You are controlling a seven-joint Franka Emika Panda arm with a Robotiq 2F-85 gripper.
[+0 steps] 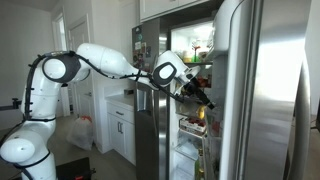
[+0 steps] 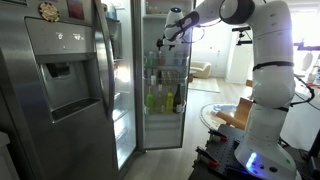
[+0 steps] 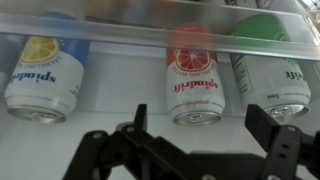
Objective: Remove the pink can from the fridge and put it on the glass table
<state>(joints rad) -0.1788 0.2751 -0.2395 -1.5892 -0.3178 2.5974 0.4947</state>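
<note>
In the wrist view the pink can [image 3: 195, 88], pale pinkish-white with a red grapefruit label, stands in a clear bin on the fridge door, straight ahead of my gripper [image 3: 200, 135]. The black fingers are spread wide, one on each side and short of the can, with nothing between them. In both exterior views the arm reaches into the open stainless-steel fridge [image 1: 265, 90], with the gripper [image 1: 200, 97] at an upper shelf level; it also shows in an exterior view [image 2: 165, 38] inside the fridge [image 2: 60, 80]. The can cannot be made out in the exterior views.
A yellow-label can [image 3: 45, 80] stands left of the pink can and a green-label can [image 3: 272, 72] right of it, under a clear shelf rail [image 3: 160, 38]. Bottles [image 2: 165, 98] fill a lower shelf. White cabinets [image 1: 120, 125] stand beside the fridge.
</note>
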